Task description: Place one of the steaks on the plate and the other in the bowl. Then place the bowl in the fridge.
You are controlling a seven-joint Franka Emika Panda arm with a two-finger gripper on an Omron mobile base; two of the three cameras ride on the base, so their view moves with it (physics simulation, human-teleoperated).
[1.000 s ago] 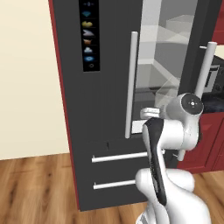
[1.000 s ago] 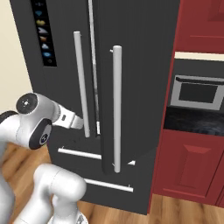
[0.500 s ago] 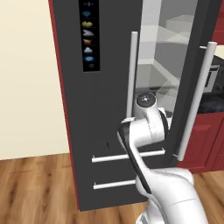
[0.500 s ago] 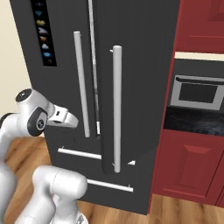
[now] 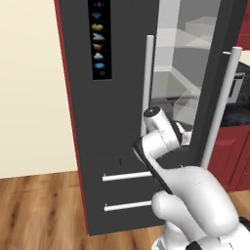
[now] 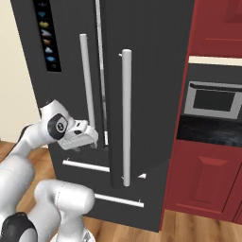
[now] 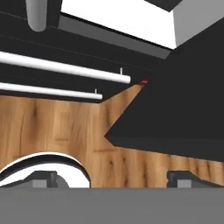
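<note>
Our jaws stand wide apart and hold nothing; in the hand view the two dark finger tips (image 7: 48, 178) rise far from each other at the bottom edge, with bare floor between them. The gripper (image 6: 90, 141) hangs low before the fridge (image 6: 151, 71), just beside the foot of the left door handle (image 6: 85, 80) and just above the upper drawer handle (image 6: 87, 166). From the left base camera we see the hand (image 5: 183, 139) partly hidden behind the arm's own wrist joint, lying between the two long handles. The right door (image 5: 222, 83) stands ajar, swung toward us; through the gap appear pale grey shelves (image 5: 188, 73) of the interior. The open door's dark slab is what stands nearest our fingers: in the hand view its inner face cuts across as a flat, matt, sharp-cornered wedge over the floor. The fridge is tall and dark grey, with red side edges, round silver bar handles and a strip of small coloured icons (image 5: 98, 39) on the left door. Two drawer bars (image 7: 65, 68) lie parallel, smooth and white-silver. The floor (image 7: 57, 127) is warm wood plank with visible grain. Right of the fridge are glossy red cabinets (image 6: 208, 165), a built-in oven (image 6: 212, 99) with a grey frame, and a dark speckled counter (image 6: 210, 131). A cream wall (image 5: 34, 88) lies to the left.
</note>
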